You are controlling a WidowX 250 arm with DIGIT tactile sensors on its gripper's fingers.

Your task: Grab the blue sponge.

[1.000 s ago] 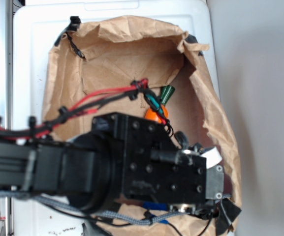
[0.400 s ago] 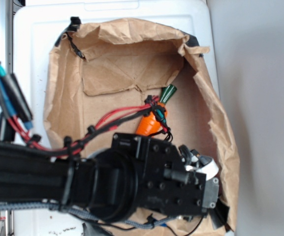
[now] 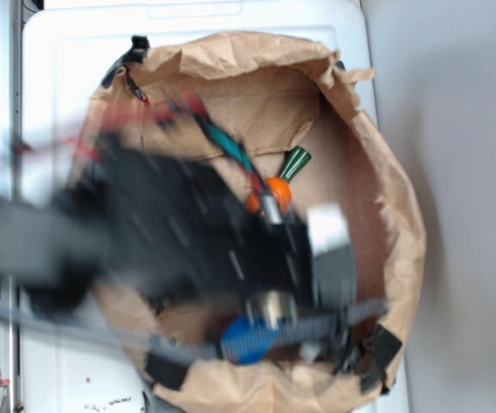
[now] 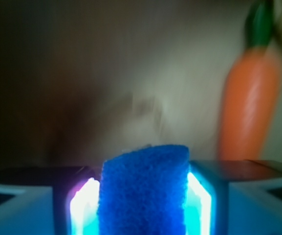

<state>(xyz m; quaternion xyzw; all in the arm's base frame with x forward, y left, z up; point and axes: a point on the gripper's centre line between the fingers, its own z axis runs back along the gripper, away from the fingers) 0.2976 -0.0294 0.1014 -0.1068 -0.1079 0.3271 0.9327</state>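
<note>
The blue sponge point(image 4: 143, 193) is a royal-blue block pressed between my two fingers, which close on it from left and right in the wrist view. My gripper point(image 4: 141, 205) is shut on it. In the exterior view the arm is blurred by motion over the brown paper bag; the sponge point(image 3: 248, 338) shows as a blue patch near the bag's front edge, at the gripper point(image 3: 269, 331). The orange toy carrot point(image 4: 250, 105) with a green top stands at the right, apart from the sponge.
The crumpled paper bag point(image 3: 376, 172) lies open on a white surface point(image 3: 58, 77), its raised walls ringing the work area. The carrot point(image 3: 280, 185) lies mid-bag, partly behind the arm. Red and black cables trail over the bag's left side.
The arm has swung fast, now blurred, with the wrist turned toward the bag's front. The blue sponge now shows at the gripper; earlier the arm hid it.
</note>
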